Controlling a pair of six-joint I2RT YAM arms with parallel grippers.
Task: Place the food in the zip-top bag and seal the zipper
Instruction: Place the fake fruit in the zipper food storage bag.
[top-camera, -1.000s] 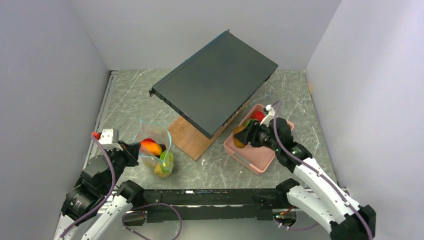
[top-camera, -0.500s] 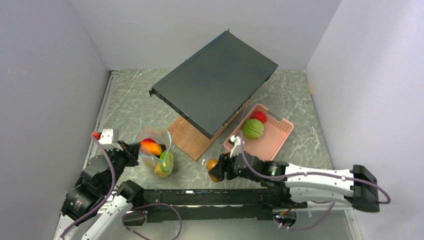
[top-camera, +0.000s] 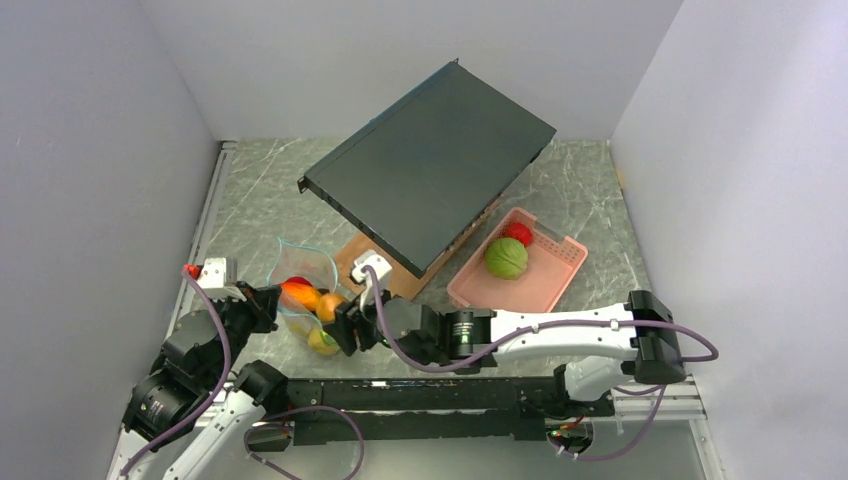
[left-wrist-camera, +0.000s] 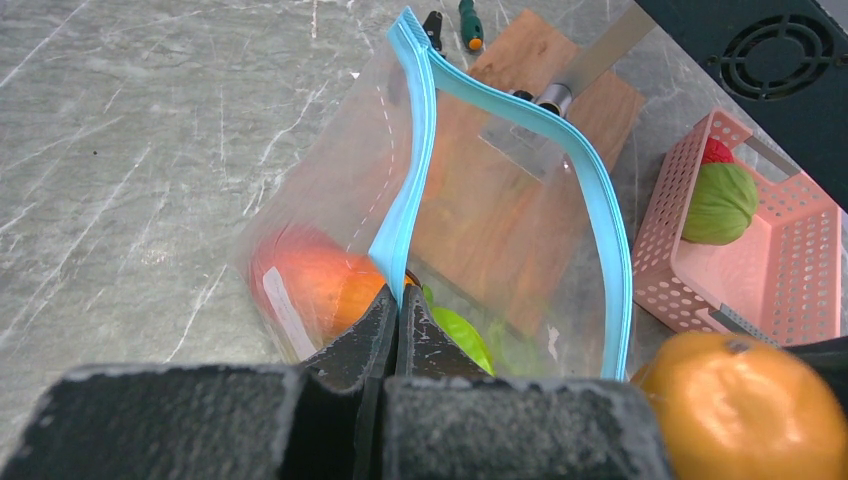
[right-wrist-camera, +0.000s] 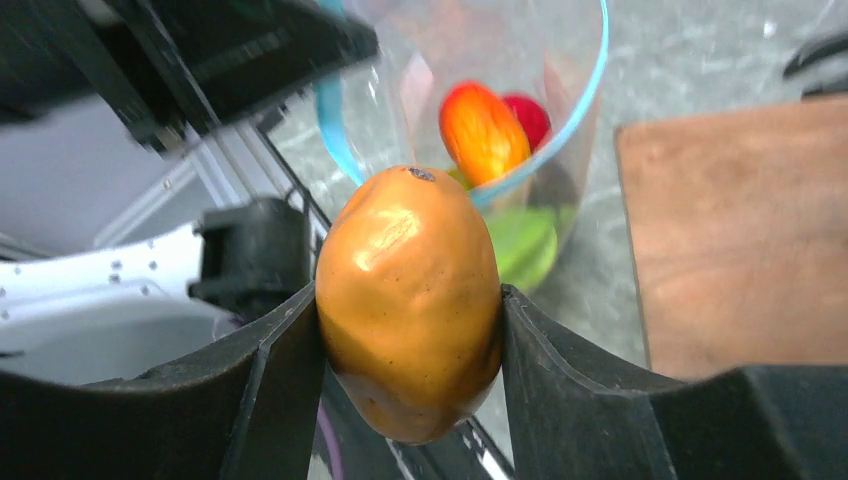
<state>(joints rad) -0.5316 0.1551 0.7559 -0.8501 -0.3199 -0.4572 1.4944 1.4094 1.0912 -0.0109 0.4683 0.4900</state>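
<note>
Now moved off perforated pink plastic tray (top-camera: 566, 262) to mouth of clear crinkly zip-top bag (left-wrist-camera: 330, 200), glossy orange toy fruit (right-wrist-camera: 410, 260) clamped in right gripper (right-wrist-camera: 405, 340). Teal zipper strip (left-wrist-camera: 404, 200) pinched in left gripper (left-wrist-camera: 396, 318), mouth open. Looks ready to drop; round green toy vegetable (top-camera: 506, 258) left in tray.

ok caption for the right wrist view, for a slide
Right claw grips an orange fruit near the open zip-top bag
</note>
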